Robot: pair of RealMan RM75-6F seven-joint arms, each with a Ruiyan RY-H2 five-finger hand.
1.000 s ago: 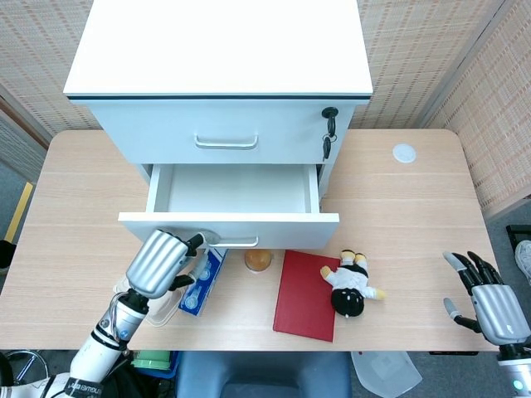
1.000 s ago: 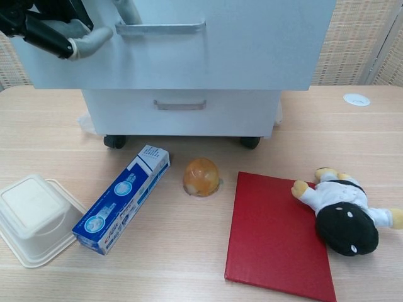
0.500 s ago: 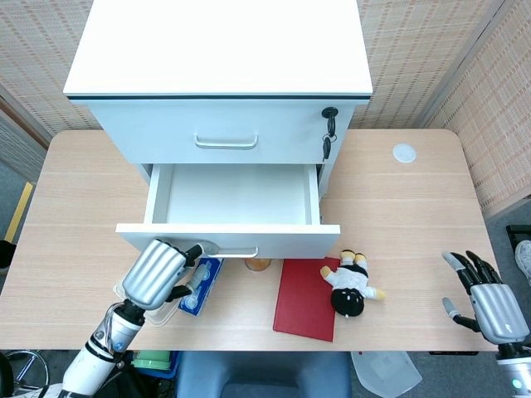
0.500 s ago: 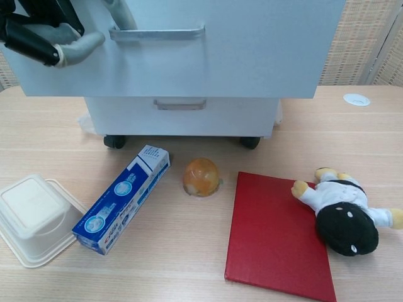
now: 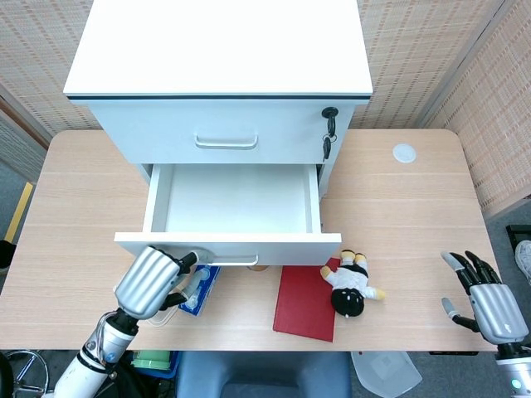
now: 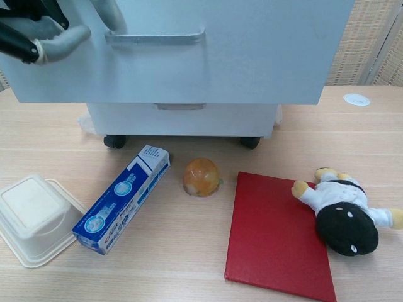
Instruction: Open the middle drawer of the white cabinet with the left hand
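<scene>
The white cabinet (image 5: 220,50) stands at the back of the table. Its middle drawer (image 5: 231,199) is pulled far out, and the inside is empty. My left hand (image 5: 152,280) grips the left end of the drawer's metal handle (image 5: 236,260). In the chest view the drawer front (image 6: 252,56) fills the top, with the handle (image 6: 154,38) and my left hand (image 6: 38,34) at the upper left. My right hand (image 5: 489,303) hangs open off the table's right front corner, holding nothing.
On the table in front of the cabinet lie a white food box (image 6: 31,217), a blue toothpaste box (image 6: 123,198), an onion, a red book (image 6: 277,236) and a doll (image 6: 343,211). A white disc (image 5: 404,152) sits at the back right.
The drawer has slid further out toward me, pulled by my left hand on its handle. Its front now covers the onion in the head view. The right hand has stayed put.
</scene>
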